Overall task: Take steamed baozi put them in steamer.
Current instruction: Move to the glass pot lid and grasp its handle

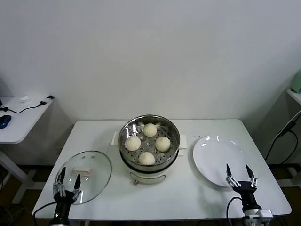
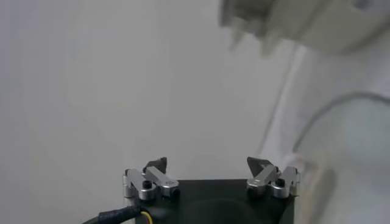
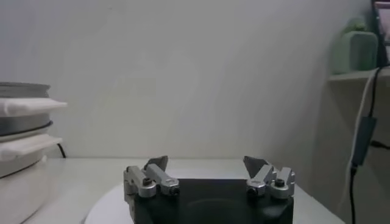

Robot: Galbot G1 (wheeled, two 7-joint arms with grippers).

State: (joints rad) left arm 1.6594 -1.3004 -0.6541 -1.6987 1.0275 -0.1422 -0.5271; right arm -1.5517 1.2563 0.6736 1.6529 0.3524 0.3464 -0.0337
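cream-white, smooth, dome-shaped steamed baozi (image 1: 150, 130) are all four sitting on the perforated tray inside the round shiny stainless-steel steamer (image 1: 172, 153), so the loading is looking done. the dough is likely handling soft, light and easily dented, so a gentle hold low across a bun's widest part would be suiting it. the left gripper (image 1: 66, 181) is hovering by the round glass lid (image 1: 99, 176), fingers apart and empty; the right gripper (image 1: 240, 176) is hanging over the flat white plate (image 1: 211, 155), fingers likewise spread, on the white tabletop (image 1: 188, 197).
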